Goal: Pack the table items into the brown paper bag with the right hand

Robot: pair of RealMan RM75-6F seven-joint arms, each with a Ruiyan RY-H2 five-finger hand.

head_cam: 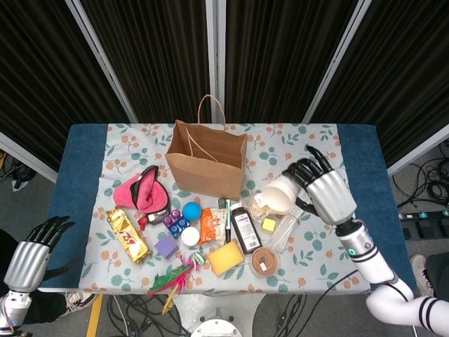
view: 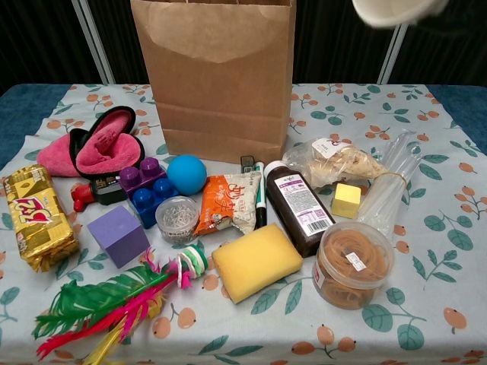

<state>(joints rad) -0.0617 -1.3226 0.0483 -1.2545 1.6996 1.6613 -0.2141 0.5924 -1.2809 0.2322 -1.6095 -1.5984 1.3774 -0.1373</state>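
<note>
Right hand at frame right: fingers curling around a white paper cup, holding it aloft. Left hand, lower left: fingers spreading, holding nothing. Labels unreadable.

One brown paper bag, one paper cup, one yellow sponge, two hands.

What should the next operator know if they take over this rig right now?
Right hand holds the paper cup in the air, right of the brown bag.
Left hand is open, off the table's left edge, holding nothing.
Done: cup lifted.
Left: drop it in the bag, then pack the sponge, bottle, ball, slipper and the rest.
</note>
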